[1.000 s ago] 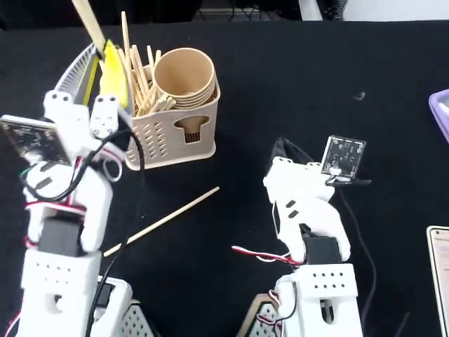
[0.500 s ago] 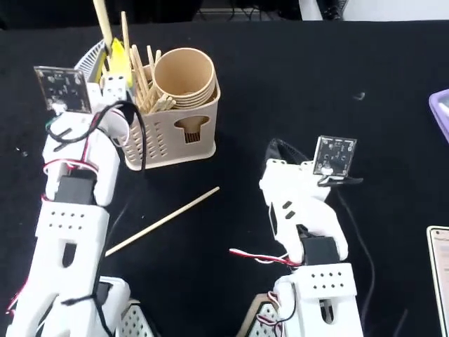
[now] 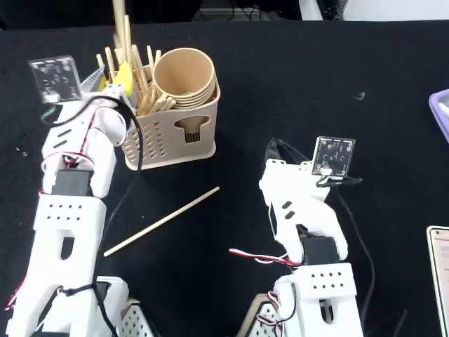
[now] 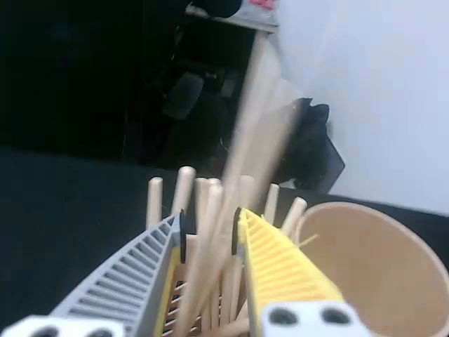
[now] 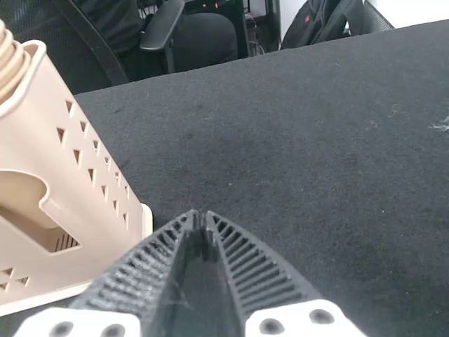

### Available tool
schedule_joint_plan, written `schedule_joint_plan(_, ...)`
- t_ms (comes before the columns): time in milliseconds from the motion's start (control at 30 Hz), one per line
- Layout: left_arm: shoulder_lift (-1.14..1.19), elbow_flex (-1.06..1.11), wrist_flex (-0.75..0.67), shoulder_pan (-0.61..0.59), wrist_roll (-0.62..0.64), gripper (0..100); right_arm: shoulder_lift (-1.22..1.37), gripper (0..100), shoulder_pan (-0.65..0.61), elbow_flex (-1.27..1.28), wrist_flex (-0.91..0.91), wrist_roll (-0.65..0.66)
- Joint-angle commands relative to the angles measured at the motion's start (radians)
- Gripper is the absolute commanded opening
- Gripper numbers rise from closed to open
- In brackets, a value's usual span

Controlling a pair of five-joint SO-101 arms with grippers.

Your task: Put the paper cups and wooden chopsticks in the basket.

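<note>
A black cloth covers the table (image 3: pixel 316 70), and a dark office chair (image 5: pixel 161 24) stands in the room behind it. The beige basket (image 3: pixel 175 137) sits toward the far left of the table, in front of the left arm. A stack of paper cups (image 3: pixel 184 74) stands upright in the basket's right part, mouth up; how many cups it holds I cannot tell. A bundle of wooden chopsticks (image 3: pixel 144 81) stands on end in the left part, just beside the cups.

The left gripper (image 4: pixel 208 232) hangs over the chopstick side of the basket. Its grey and yellow jaws are opening and letting go of 2 chopsticks (image 4: pixel 242 147), which rise nearly upright among the tips of the bundle. 1 loose chopstick (image 3: pixel 161 221) lies flat and slanting on the cloth in front of the basket, between the 2 arms, touching nothing else.

The right gripper (image 5: pixel 203 228) sits low over the table, to the right of the basket and apart from it. Its black jaws are pressed together with nothing between them. At the table's right edge lie a purple object (image 3: pixel 440 109) and a white card (image 3: pixel 438 263).
</note>
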Motion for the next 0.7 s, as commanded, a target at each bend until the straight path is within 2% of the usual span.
schedule_joint_plan(0,-0.006,-0.153,0.11,-0.031,0.049,15,-0.016,1.2,-0.009,-0.019,-0.026,0.014)
schedule_joint_plan(133,-0.014,-0.246,0.233,-0.031,0.048,15,-0.016,1.2,-0.009,-0.019,-0.026,0.014)
schedule_joint_plan(267,-0.091,-0.34,0.463,-0.021,0.034,15,-0.016,1.2,-0.009,-0.019,-0.026,0.014)
schedule_joint_plan(333,-0.147,-0.369,0.603,-0.005,-0.055,15,-0.016,1.2,-0.009,-0.019,-0.026,0.014)
schedule_joint_plan(433,-0.221,-0.369,0.822,0.068,-0.27,15,-0.016,1.2,-0.009,-0.019,-0.026,0.014)
schedule_joint_plan(533,-0.252,-0.321,1.03,0.162,-0.428,15,-0.016,1.2,-0.009,-0.019,-0.026,0.014)
schedule_joint_plan(667,-0.201,-0.176,1.177,0.2,-0.562,15,-0.016,1.2,-0.009,-0.019,-0.026,0.014)
